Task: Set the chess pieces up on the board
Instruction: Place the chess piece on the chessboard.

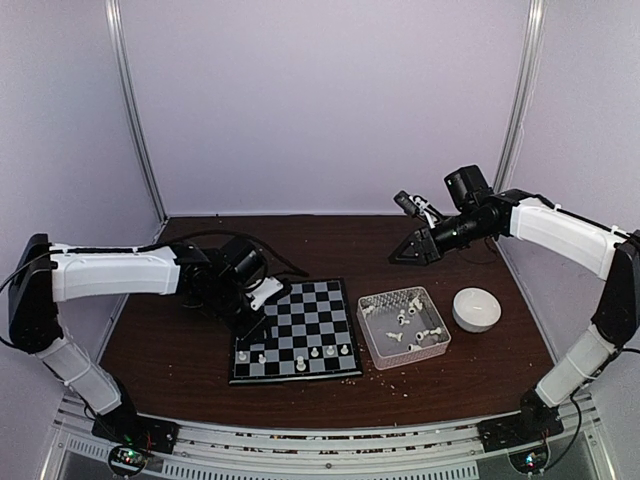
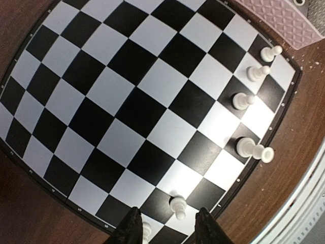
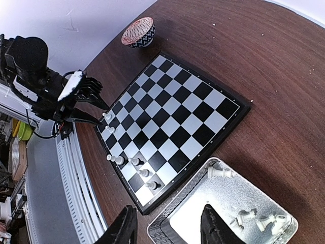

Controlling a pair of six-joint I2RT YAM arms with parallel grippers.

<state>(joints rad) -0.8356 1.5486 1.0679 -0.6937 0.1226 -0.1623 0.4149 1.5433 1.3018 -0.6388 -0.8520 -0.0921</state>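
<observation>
While my left gripper [image 2: 166, 229] and right gripper [image 3: 167, 223] gape empty, six chess pieces [image 1: 314, 352] line the board's [image 1: 300, 315] near edge.
More lie in the tray [image 1: 370, 335] beside it; only the right wrist shows a patterned bowl [image 3: 138, 31] beyond.

The board [image 1: 296, 332] is chequered in black and pale grey-white, framed by a thin dark edge. The chess pieces [image 2: 252, 149] are plain white. The surface [image 1: 180, 350] is dark brown with a wood grain. The tray [image 1: 371, 334] is pale pink. The white bowl [image 1: 476, 309] is unpatterned. The patterned bowl [image 3: 138, 32] has dark zigzags outside and red markings inside. The left arm [image 1: 110, 272] and right arm [image 1: 560, 232] have white shells and black joints.
</observation>
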